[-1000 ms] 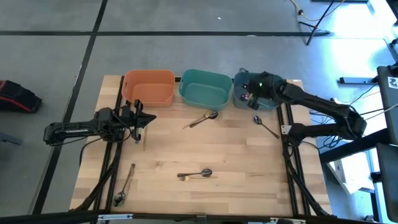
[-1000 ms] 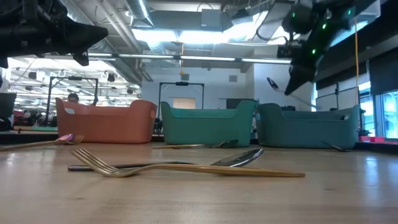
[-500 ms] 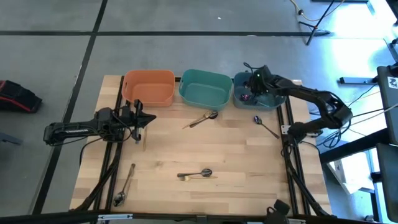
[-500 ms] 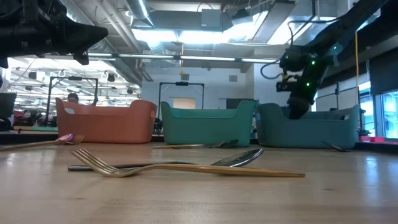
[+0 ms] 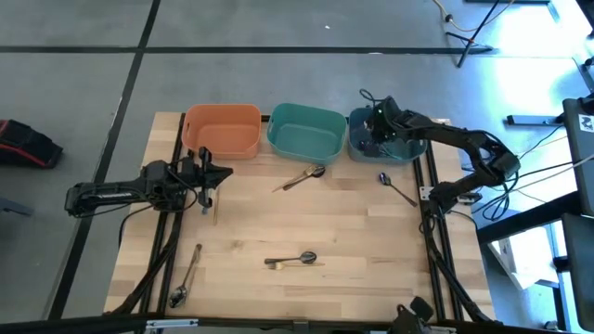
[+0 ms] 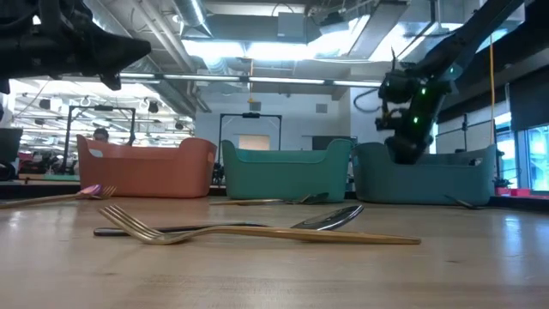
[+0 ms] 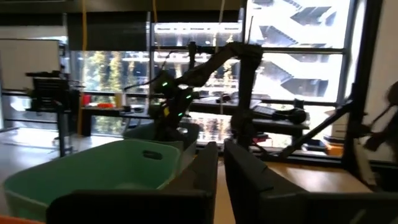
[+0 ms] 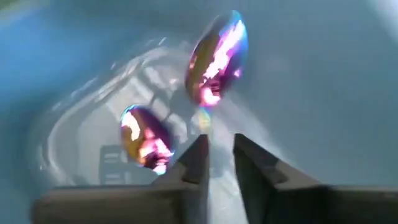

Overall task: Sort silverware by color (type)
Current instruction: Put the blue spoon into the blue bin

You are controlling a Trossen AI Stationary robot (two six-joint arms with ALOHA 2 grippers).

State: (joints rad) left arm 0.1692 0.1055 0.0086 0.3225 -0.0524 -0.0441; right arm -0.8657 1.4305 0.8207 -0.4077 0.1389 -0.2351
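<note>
Three bins stand in a row along the far edge of the counter (image 5: 371,241): orange (image 5: 221,130), teal (image 5: 306,132) and blue-grey (image 5: 360,148). The right gripper (image 5: 379,126) is lowered into the blue-grey bin, and its wrist view shows why: an iridescent purple spoon (image 8: 217,57) is being released from between the opening fingers (image 8: 194,163), bowl pointing away, hanging just above a second iridescent spoon (image 8: 147,137) that lies on the bin floor. That bin seems to be the one collecting the purple-blue pieces, and the spoon is already being let go.

Loose silverware is scattered over the counter: a spoon (image 5: 304,176) just in front of the teal bin, a dark spoon (image 5: 395,188) near the blue-grey bin, a gold fork (image 6: 257,230) lying across a dark spoon (image 5: 295,259) near the middle, and a piece (image 5: 186,276) near the front left corner, so the sort looks well short of done.

The left gripper (image 5: 206,178) waits above the counter's left side, in front of the orange bin, its fingers (image 7: 205,167) a narrow gap apart and empty.
</note>
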